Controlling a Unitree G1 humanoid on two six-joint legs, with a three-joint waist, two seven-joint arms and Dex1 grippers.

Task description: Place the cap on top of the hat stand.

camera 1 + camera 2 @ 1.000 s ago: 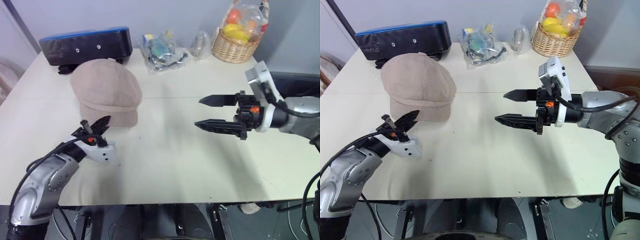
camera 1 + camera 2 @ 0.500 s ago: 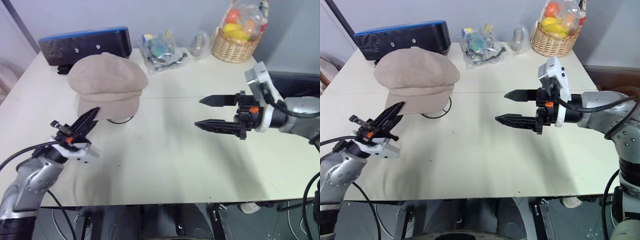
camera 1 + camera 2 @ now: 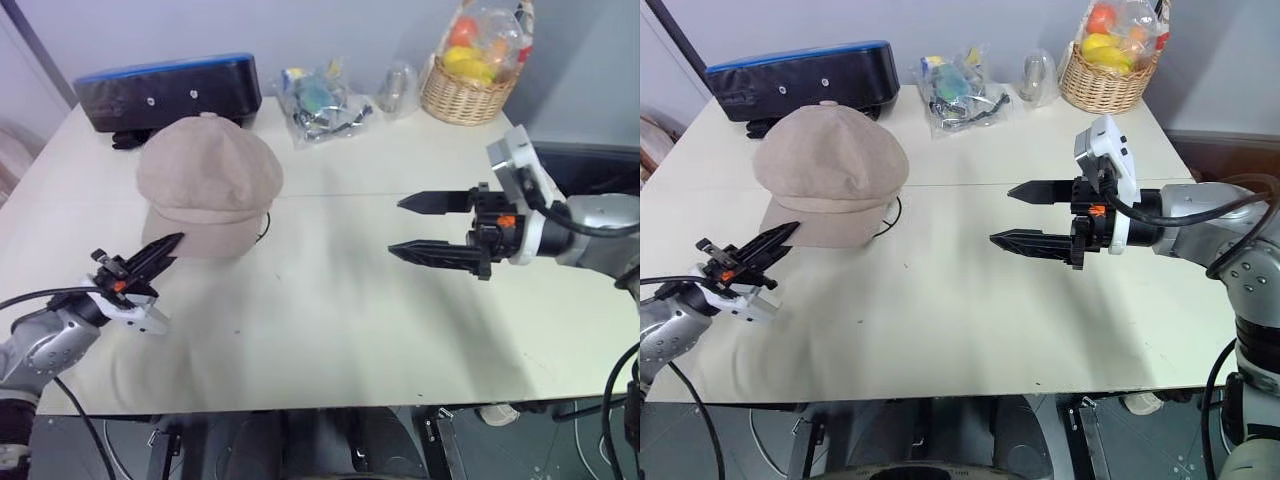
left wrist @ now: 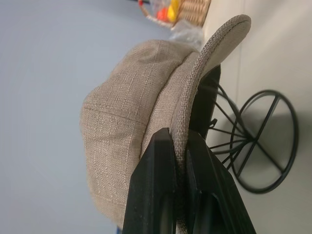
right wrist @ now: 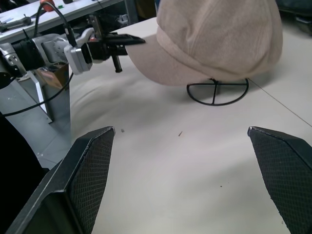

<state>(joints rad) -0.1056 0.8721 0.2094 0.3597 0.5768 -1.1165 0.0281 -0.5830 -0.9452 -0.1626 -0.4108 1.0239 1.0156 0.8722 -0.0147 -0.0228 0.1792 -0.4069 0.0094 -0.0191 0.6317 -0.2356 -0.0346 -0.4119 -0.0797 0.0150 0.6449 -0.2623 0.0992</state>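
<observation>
Cap (image 3: 208,180) sits over the hat stand (image 5: 217,91); left pincer (image 3: 158,253) clamped on its brim; next, let go; right pincer (image 3: 428,227) wide, empty.

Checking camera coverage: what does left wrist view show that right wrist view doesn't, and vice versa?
Left wrist alone: close-up of the left gripper shut on the cap's brim, the stand's upright wires under the crown, and the wicker basket far off. Right wrist alone: the left gripper from outside at the brim, the open right gripper, a grey metal stand off the table. Both: cap over the hat stand, its ring base on the table.
</observation>
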